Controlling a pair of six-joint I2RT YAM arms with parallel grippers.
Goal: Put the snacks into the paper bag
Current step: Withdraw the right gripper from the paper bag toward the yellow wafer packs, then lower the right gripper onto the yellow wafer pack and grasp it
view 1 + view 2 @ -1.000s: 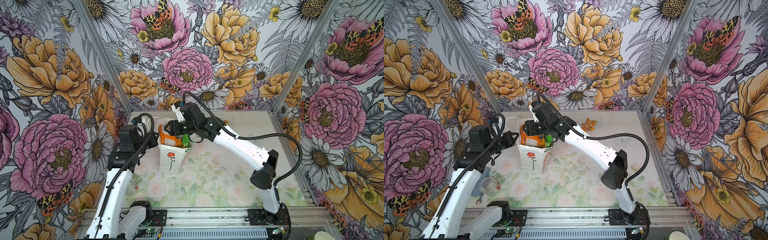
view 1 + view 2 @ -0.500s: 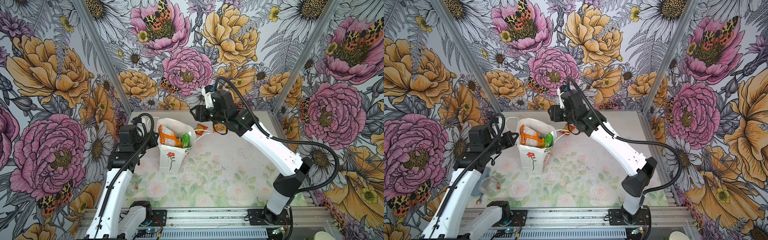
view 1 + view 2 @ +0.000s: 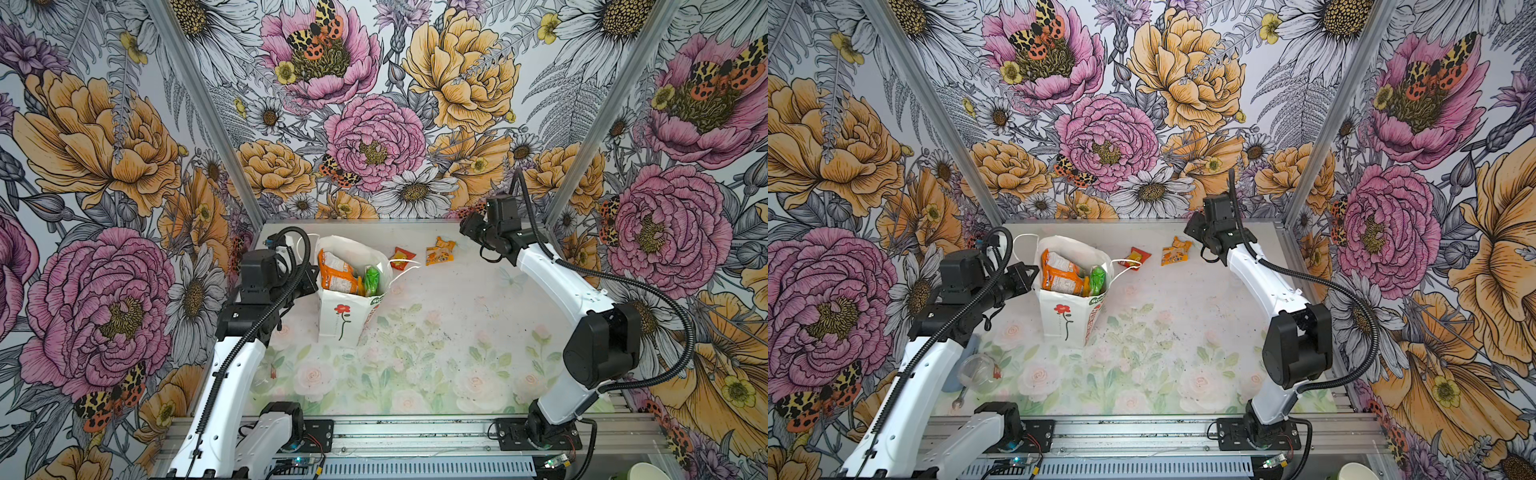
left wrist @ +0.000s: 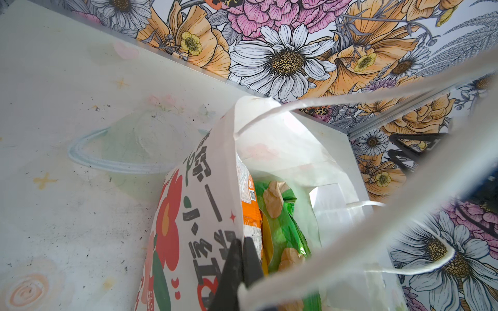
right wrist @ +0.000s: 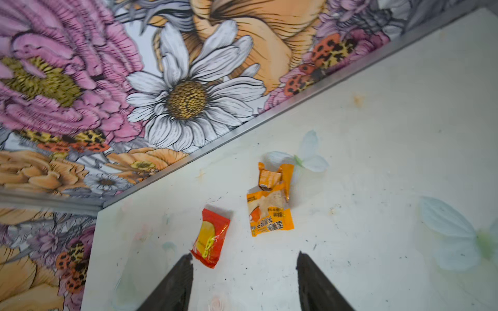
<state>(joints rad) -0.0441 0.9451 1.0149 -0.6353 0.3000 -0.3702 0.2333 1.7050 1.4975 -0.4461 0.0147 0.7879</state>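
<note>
The left gripper (image 4: 242, 243) is clamped on the rim of the bag (image 4: 194, 202), one finger outside the printed wall, one inside; the bag stands upright on the left of the table (image 3: 436, 332), mouth wide open in both top views; inside it an orange pack (image 3: 336, 274) leans at the gripped side, a green pack (image 3: 372, 280) beside it. The right gripper (image 5: 244, 257) hangs empty above the table near the back wall, jaws well apart; a red pack (image 5: 211, 237) lies flat on the table, close to one fingertip in the wrist view; a yellow-orange pack (image 5: 270, 215) lies near it; both are outside the bag, the red one by its loose cord handle (image 3: 409, 266).
</note>
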